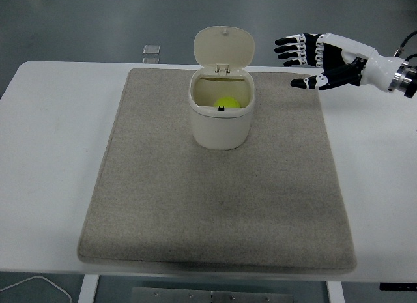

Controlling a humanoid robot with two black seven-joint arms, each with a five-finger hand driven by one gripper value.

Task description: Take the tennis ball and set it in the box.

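White hand (332,58), black-jointed fingers (290,47)

White table (52,153) carries beige mat (215,205); small grey object (151,50) beyond.

We see a white table (52,159) filling most of the view, its rounded far corners set against a dull grey-green floor (98,19) that runs across the top. A beige mat (215,205) with rounded corners covers the middle of the table, reaching from below and to the left of where the hand hovers down nearly to the near edge. On the floor just past the table's far edge, well left of the hand, lies a small pale square plate (151,50). At the bottom left corner a thin white cable (39,285) curls below the table edge. The light is soft and even, with faint shadows.
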